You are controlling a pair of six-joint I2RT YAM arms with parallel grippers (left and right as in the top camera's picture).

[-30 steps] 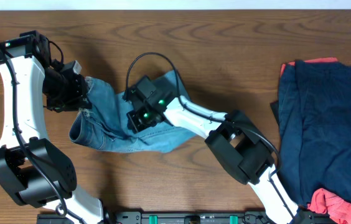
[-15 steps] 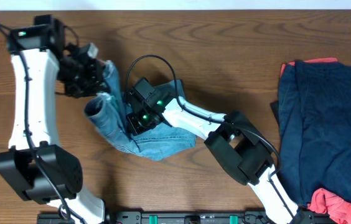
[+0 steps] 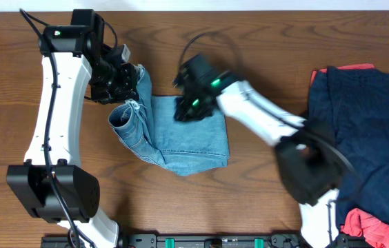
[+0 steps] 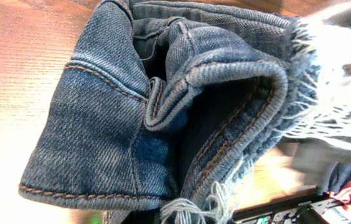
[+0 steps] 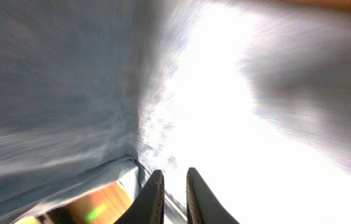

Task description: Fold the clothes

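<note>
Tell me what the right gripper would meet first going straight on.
Probably the faded light-blue denim jeans: blurred blue cloth fills the left of the right gripper's view, with a washed-out bright surface ahead; depth is unclear.

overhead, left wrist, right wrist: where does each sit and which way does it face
overhead: fixed above the table, looking straight down; shows left gripper and right gripper at the jeans.
left wrist: on the left arm, close on bunched denim; no fingers show.
right wrist: on the right arm, looking past its fingers at blurred cloth.
shared: overhead and left wrist both show the jeans.
</note>
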